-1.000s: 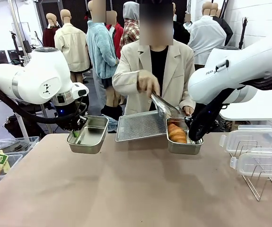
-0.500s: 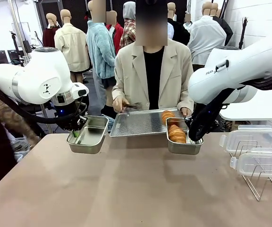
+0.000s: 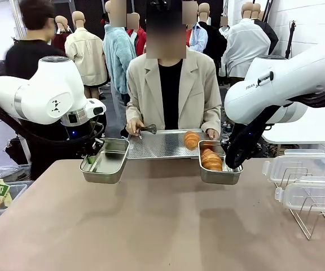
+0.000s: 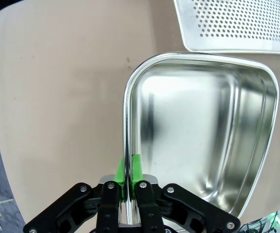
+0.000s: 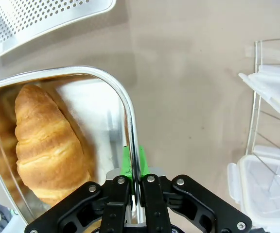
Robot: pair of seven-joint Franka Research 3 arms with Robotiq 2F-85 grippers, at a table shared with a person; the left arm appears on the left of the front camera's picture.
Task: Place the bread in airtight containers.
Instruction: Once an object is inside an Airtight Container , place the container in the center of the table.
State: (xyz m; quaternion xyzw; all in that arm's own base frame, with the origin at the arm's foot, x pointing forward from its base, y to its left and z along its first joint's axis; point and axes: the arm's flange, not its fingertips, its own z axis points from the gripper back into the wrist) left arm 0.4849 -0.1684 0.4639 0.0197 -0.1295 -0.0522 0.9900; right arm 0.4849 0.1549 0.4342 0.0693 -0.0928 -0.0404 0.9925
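Where the left jaws pinch the rim of an empty tin (image 4: 203, 121), green pads (image 4: 136, 165) pressed to either side of its wall, the right jaws clamp the rim of a second tin (image 5: 128, 102) holding a roll (image 5: 47, 141), perhaps two. Both tins are near the tabletop's (image 3: 162, 226) far edge. Beyond them, a person (image 3: 171, 90) holds a perforated tray (image 3: 162, 144) carrying another roll (image 3: 191, 139).

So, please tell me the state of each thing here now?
Left tin: empty, gripped at its rim by left end effector.
Right tin: holds a roll, gripped by right end effector.
Perforated tray: carries a second roll, held by the person.
Clear lids: off the tins, on the wire rack.
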